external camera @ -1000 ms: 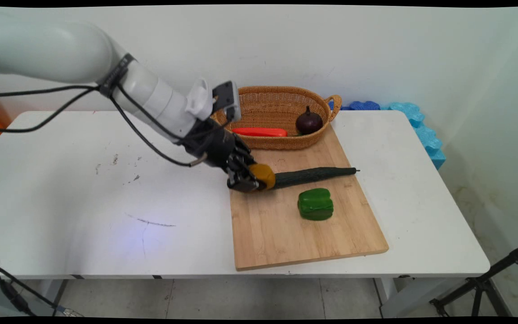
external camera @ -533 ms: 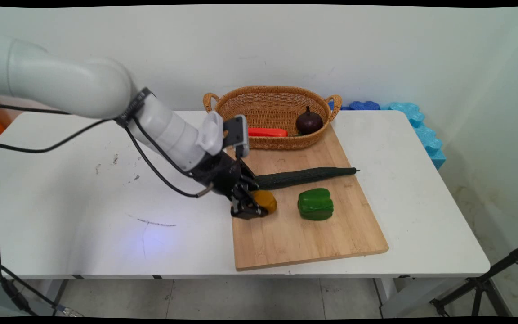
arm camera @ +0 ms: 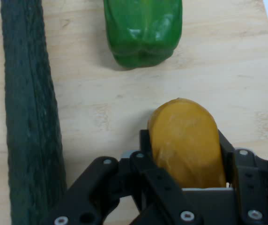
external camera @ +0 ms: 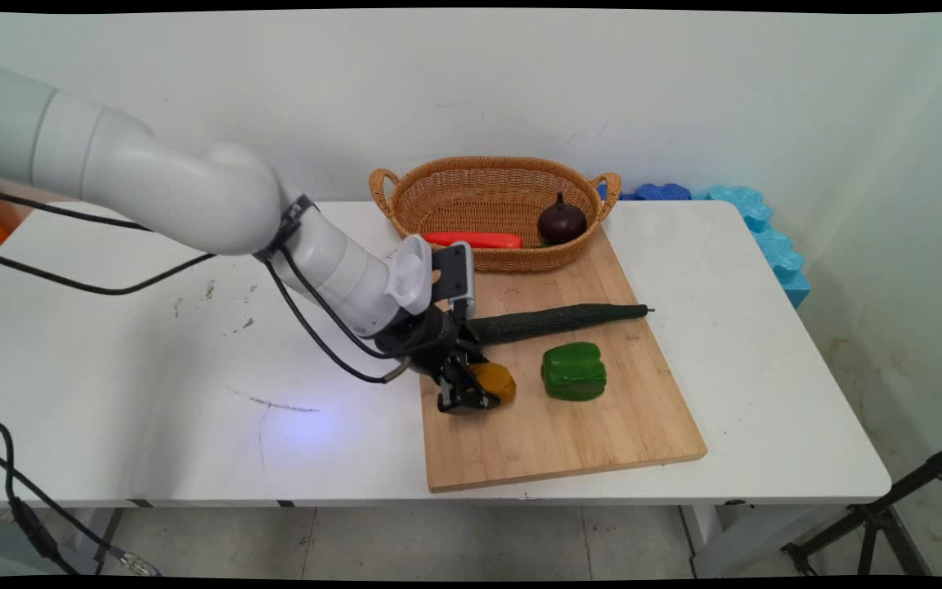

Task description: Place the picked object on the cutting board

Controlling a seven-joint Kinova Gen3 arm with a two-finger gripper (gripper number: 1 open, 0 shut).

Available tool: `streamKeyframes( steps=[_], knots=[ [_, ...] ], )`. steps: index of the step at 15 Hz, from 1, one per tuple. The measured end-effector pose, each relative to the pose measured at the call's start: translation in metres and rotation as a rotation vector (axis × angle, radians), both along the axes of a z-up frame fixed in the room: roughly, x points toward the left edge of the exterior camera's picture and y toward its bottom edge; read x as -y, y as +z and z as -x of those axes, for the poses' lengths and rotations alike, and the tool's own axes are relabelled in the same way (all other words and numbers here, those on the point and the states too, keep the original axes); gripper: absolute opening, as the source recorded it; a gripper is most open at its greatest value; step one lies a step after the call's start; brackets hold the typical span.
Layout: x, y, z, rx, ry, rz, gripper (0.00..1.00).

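A white table [external camera: 152,360] carries a wooden cutting board [external camera: 569,433], with a wicker basket [external camera: 495,192] at the board's far edge. On the board lie a long dark cucumber [external camera: 561,319] and, just nearer the camera, a green pepper [external camera: 574,371]. The gripper [external camera: 479,391], low over the board's left side, is closed around a yellow-brown potato [arm camera: 185,143], which sits near the pepper and beside the cucumber.

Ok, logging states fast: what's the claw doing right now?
Claw: shut on the yellow-brown potato-like thing, low over the wooden board.
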State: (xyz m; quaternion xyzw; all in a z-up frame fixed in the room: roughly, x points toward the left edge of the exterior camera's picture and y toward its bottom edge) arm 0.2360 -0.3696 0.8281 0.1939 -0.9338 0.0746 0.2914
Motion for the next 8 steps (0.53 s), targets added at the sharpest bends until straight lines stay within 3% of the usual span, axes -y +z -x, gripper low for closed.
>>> streamKeyframes(
  steps=[3, 4, 8],
  knots=[
    [0.002, -0.008, 0.006, 0.006, -0.006, 0.006, 0.00],
    [0.003, -0.010, 0.007, 0.008, -0.008, 0.008, 1.00],
    [0.003, -0.015, 0.010, 0.013, -0.016, 0.017, 1.00]
  ],
)
